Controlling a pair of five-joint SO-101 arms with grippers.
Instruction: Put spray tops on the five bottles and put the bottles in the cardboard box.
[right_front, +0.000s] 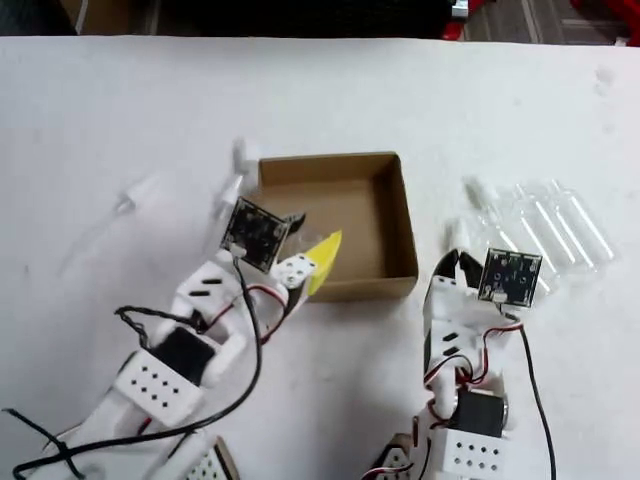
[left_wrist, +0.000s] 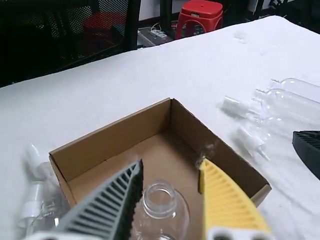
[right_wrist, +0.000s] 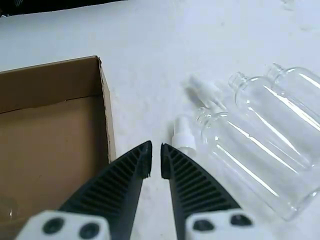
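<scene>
- Brown cardboard box (right_front: 365, 288) is pictured open-topped at the middle of the white worktop (right_front: 120, 100), ahead of the two arms.
- The left hand (left_wrist: 170, 165), fitted with one grey and one yellow finger, is open around a clear bottle (left_wrist: 160, 207). The bottle has its open neck pointing into the box, over the near left corner.
- The right hand (right_wrist: 155, 152) is held low just off the box's right wall. Its black fingers are set slightly apart, with a narrow gap between the tips, and it is empty.
- A row of bottles (right_front: 545, 228) is laid side by side on the worktop to the right of the box, all with open necks.
- Two white spray tops (right_wrist: 182, 135) are seen loose on the worktop, between that row and the box.
- A topped bottle (left_wrist: 37, 192), fitted with a white top, is laid just outside the box's left wall.
</scene>
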